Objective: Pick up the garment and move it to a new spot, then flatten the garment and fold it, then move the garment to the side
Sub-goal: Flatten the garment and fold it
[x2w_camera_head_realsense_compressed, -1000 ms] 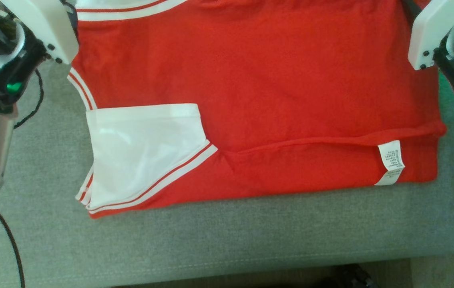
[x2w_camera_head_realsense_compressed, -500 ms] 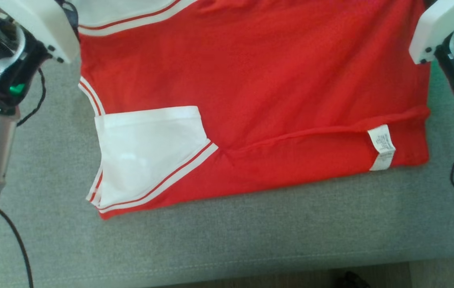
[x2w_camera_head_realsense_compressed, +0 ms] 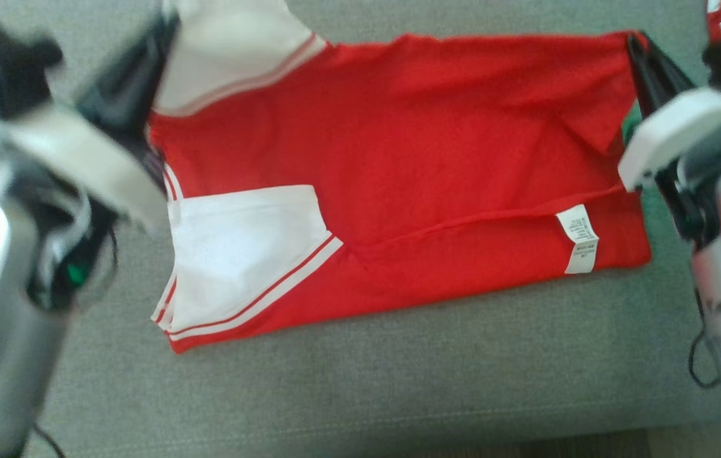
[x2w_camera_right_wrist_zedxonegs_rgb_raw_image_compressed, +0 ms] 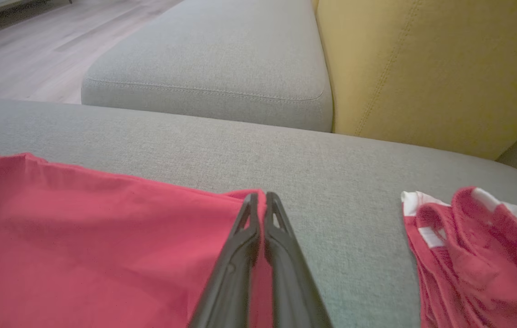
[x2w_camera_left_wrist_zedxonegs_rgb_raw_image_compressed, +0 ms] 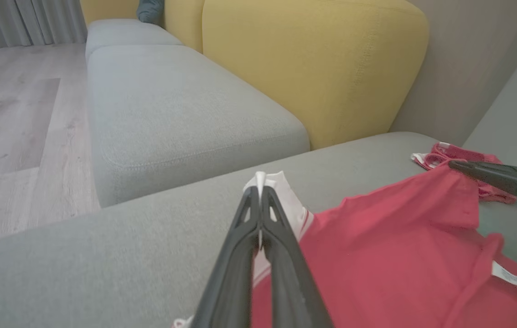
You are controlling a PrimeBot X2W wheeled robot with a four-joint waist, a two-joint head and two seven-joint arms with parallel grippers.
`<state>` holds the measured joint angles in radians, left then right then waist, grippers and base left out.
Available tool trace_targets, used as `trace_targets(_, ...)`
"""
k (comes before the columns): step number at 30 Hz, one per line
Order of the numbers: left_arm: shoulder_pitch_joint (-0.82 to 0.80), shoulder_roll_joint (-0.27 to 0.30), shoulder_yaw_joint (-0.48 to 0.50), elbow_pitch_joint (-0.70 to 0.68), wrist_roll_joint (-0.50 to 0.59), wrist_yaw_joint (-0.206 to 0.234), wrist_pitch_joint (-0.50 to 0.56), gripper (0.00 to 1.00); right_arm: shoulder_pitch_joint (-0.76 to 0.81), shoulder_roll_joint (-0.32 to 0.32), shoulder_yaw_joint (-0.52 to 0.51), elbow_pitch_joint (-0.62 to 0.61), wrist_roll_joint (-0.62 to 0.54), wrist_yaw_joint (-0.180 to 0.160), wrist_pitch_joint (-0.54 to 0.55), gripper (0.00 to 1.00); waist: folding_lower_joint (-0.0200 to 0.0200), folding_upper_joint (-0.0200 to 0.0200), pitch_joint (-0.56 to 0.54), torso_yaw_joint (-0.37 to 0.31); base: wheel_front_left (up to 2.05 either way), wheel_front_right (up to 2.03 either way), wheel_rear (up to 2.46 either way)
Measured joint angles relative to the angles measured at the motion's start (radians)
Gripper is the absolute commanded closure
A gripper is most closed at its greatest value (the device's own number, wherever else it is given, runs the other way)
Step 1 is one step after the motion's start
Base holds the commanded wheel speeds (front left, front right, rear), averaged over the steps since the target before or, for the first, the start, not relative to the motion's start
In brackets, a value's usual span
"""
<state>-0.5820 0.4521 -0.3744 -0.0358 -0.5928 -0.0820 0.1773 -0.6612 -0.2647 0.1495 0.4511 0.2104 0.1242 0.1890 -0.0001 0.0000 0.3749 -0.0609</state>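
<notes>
The garment [x2w_camera_head_realsense_compressed: 398,159] is a red shirt with white sleeves, lying mostly flat on the grey sofa cushion [x2w_camera_head_realsense_compressed: 398,381]. My left gripper [x2w_camera_head_realsense_compressed: 168,22] is shut on the far white sleeve [x2w_camera_left_wrist_zedxonegs_rgb_raw_image_compressed: 281,182], which is pinched at its tips [x2w_camera_left_wrist_zedxonegs_rgb_raw_image_compressed: 261,189] and lifted a little. At the far right my right gripper [x2w_camera_head_realsense_compressed: 632,39] is shut on the garment's red corner, seen close in the right wrist view [x2w_camera_right_wrist_zedxonegs_rgb_raw_image_compressed: 261,197]. The near white sleeve [x2w_camera_head_realsense_compressed: 240,254] lies folded over the red body. A white care label [x2w_camera_head_realsense_compressed: 580,238] shows near the right hem.
A second red and white cloth [x2w_camera_right_wrist_zedxonegs_rgb_raw_image_compressed: 477,246] lies crumpled on the cushion just right of my right gripper. Yellow backrests [x2w_camera_left_wrist_zedxonegs_rgb_raw_image_compressed: 313,68] rise behind. Another grey cushion [x2w_camera_left_wrist_zedxonegs_rgb_raw_image_compressed: 172,109] adjoins, with wooden floor [x2w_camera_left_wrist_zedxonegs_rgb_raw_image_compressed: 12,114] beyond. The cushion's front edge [x2w_camera_head_realsense_compressed: 367,426] is near.
The head view has shifted, and the garment's far edge and both grippers' fingers have come into it. The garment's far right corner now stands pulled up, and the label sits further left.
</notes>
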Motion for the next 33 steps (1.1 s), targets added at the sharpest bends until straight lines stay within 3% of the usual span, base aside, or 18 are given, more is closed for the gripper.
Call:
trace_targets(7,0.275,0.002,-0.001,-0.151,0.002,0.08,-0.092,1.0,0.193,0.001,-0.1,-0.136,0.007,0.0,-0.032,1.0,0.0,0.0,-0.055,0.017,0.0,0.0,0.0)
trace_targets(12,0.43,-0.034,-0.004,-0.175,-0.001,0.128,-0.16,1.0,0.327,0.032,-0.16,-0.23,0.007,0.0,-0.032,1.0,0.0,0.0,-0.077,0.034,0.0,0.0,0.0)
trace_targets(18,0.546,-0.084,-0.014,-0.166,-0.03,0.145,-0.233,1.0,0.429,0.072,-0.21,-0.297,-0.01,0.0,-0.032,1.0,0.0,0.0,-0.086,0.051,0.0,0.0,0.0)
trace_targets(27,0.563,-0.134,-0.058,-0.071,-0.044,0.138,-0.277,1.0,0.518,0.127,-0.255,-0.324,-0.029,0.0,-0.032,1.0,0.0,0.0,-0.101,0.064,0.0,0.0,0.0)
trace_targets(28,0.563,-0.138,-0.062,-0.058,-0.045,0.134,-0.28,1.0,0.524,0.129,-0.256,-0.324,-0.035,0.0,-0.033,0.96,0.0,0.0,-0.103,0.063,0.0,0.0,0.0)
trace_targets(29,0.565,-0.142,-0.064,-0.047,-0.049,0.134,-0.285,0.93,0.53,0.132,-0.259,-0.324,-0.038,0.0,-0.04,0.62,0.0,0.0,-0.105,0.062,0.0,0.0,0.0)
trace_targets(30,0.568,-0.144,-0.065,-0.038,-0.051,0.133,-0.292,0.65,0.535,0.136,-0.266,-0.324,-0.038,0.0,-0.043,0.3,0.0,0.0,-0.108,0.062,0.0,0.0,0.0)
trace_targets(31,0.574,-0.144,-0.065,-0.032,-0.051,0.133,-0.297,0.28,0.538,0.14,-0.273,-0.324,-0.038,0.0,-0.049,0.0,0.0,0.0,-0.11,0.06,0.0,0.0,0.0)
trace_targets(32,0.583,-0.146,-0.065,-0.027,-0.054,0.132,-0.304,0.0,0.544,0.146,-0.283,-0.326,-0.038,0.0,-0.051,0.0,0.0,0.0,-0.112,0.059,0.0,0.0,0.0)
trace_targets(33,0.594,-0.148,-0.065,-0.024,-0.057,0.126,-0.313,0.0,0.551,0.154,-0.291,-0.327,-0.041,0.0,-0.06,0.0,0.0,0.0,-0.114,0.057,0.0,0.0,0.0)
